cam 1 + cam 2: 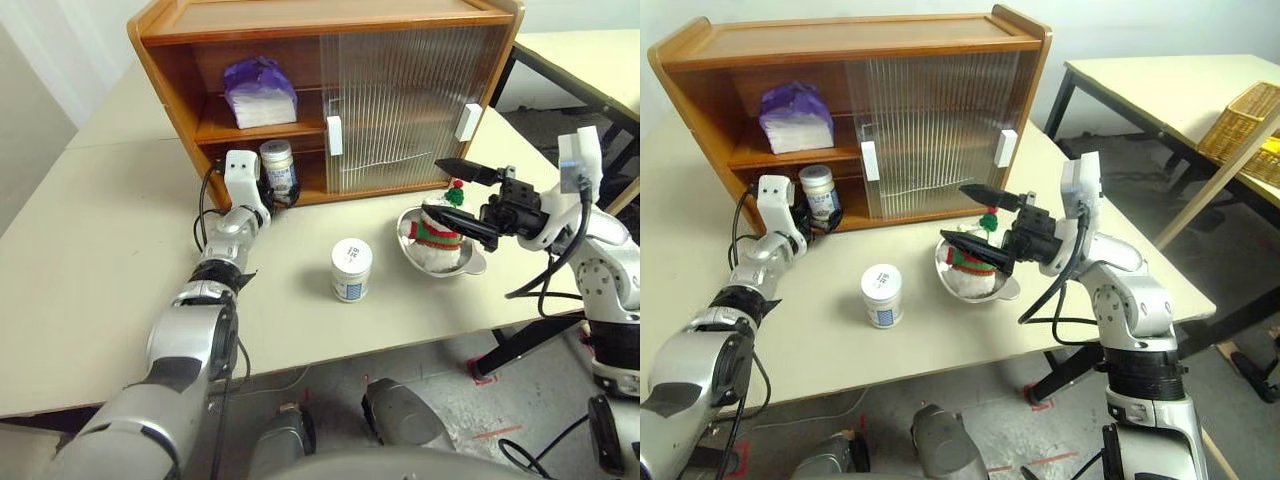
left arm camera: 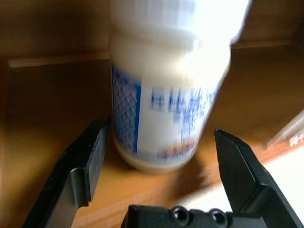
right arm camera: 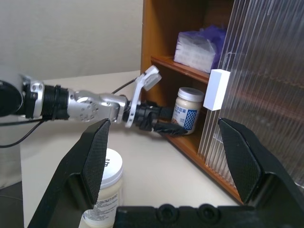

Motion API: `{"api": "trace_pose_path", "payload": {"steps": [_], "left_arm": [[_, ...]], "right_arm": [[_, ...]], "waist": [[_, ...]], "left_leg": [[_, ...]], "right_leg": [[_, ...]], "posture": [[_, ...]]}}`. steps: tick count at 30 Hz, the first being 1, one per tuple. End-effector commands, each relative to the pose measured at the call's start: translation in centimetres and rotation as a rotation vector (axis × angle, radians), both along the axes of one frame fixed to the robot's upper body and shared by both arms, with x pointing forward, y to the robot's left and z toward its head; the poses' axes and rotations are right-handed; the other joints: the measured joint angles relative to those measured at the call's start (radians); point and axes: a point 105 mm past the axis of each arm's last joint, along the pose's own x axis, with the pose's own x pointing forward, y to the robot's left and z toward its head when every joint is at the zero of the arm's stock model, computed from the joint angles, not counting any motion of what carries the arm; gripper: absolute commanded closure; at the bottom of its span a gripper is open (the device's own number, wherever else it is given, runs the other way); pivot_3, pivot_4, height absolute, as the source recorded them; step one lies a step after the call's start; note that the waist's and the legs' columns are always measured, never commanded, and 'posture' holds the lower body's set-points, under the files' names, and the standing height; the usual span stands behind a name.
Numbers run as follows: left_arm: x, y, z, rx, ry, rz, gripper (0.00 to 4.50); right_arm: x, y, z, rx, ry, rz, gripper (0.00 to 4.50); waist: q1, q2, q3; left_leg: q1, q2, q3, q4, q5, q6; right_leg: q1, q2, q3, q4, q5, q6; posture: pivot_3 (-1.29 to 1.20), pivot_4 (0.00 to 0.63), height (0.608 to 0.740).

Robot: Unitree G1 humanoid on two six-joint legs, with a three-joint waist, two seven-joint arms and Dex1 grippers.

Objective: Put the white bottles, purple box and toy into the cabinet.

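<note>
Purple box (image 1: 259,92) sits shelved; one white bottle (image 1: 278,168) stands inside between my spread left jaws (image 1: 281,194). Second bottle (image 1: 351,269) and toy (image 1: 438,232) wait on the counter (image 1: 120,250); right jaws (image 1: 466,200) spread, empty.

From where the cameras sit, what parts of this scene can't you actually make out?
- Cabinet behind its ribbed doors: the translucent panels blur whatever is inside, in both eye views.
- Label on the bottle in the cabinet: blurred in the left wrist view, too small in the eye views.
- Toy: partly covered by the right claw; its face is hidden.
- Bottle on the table: cut off by a claw finger in the right wrist view.
</note>
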Motion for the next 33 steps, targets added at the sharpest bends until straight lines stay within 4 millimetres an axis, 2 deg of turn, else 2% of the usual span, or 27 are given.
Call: {"api": "trace_pose_path", "payload": {"steps": [1,4,12,13,17,21,33], "left_arm": [[-0.8,0.6,-0.1,-0.006,-0.001,-0.025,0.46],[-1.2,0.7,0.2,-0.010,-0.012,-0.031,1.32],[-2.0,1.8,1.0,0.001,-0.028,0.001,4.20],[-2.0,1.9,1.1,0.004,-0.030,0.007,4.46],[-1.5,2.0,1.9,0.017,-0.054,0.034,4.46],[-0.9,1.6,1.9,0.026,-0.043,0.034,4.46],[0.7,-0.1,1.9,0.042,-0.016,0.007,4.46]], "right_arm": [[0.2,0.5,-0.2,-0.018,-0.003,0.017,0.00],[0.2,0.6,-0.2,-0.020,-0.001,0.024,0.00],[0.3,0.8,-0.4,-0.026,0.001,0.036,0.00],[0.3,0.8,-0.4,-0.027,0.001,0.037,0.00],[0.3,0.8,-0.5,-0.028,0.000,0.037,0.00],[0.3,0.8,-0.5,-0.029,-0.002,0.036,0.00],[0.0,0.4,-0.3,-0.036,-0.010,0.025,0.00]], "waist": [[0.002,0.000,0.000],[0.009,0.000,0.000],[0.036,0.000,0.000],[0.040,0.000,0.000],[0.052,0.000,0.000],[0.061,0.000,0.000],[0.056,0.000,0.000]], "left_leg": [[0.000,0.000,0.000,0.000,0.000,0.000],[0.000,0.000,-0.001,0.000,0.001,-0.001],[0.000,0.001,-0.002,-0.002,-0.001,-0.008],[0.000,0.001,-0.002,-0.002,-0.001,-0.009],[0.000,0.002,-0.002,-0.003,-0.001,-0.011],[0.000,0.003,-0.003,-0.005,-0.002,-0.012],[-0.001,0.002,-0.002,-0.008,0.001,-0.007]], "right_leg": [[0.000,0.000,0.000,0.000,0.000,0.000],[0.001,0.000,0.000,0.000,0.000,-0.001],[-0.001,-0.001,0.000,0.000,0.002,-0.004],[-0.001,-0.001,0.000,0.000,0.003,-0.005],[-0.003,-0.003,0.003,0.000,0.007,-0.013],[-0.004,-0.008,0.002,0.000,0.009,-0.019],[-0.006,-0.009,0.001,0.000,0.008,-0.018]], "posture": [[-0.34,0.039,0.740],[-0.33,0.042,0.740],[-0.33,0.045,0.740],[-0.33,0.045,0.740],[-0.33,0.044,0.740],[-0.34,0.040,0.740],[-0.37,0.034,0.740]]}}
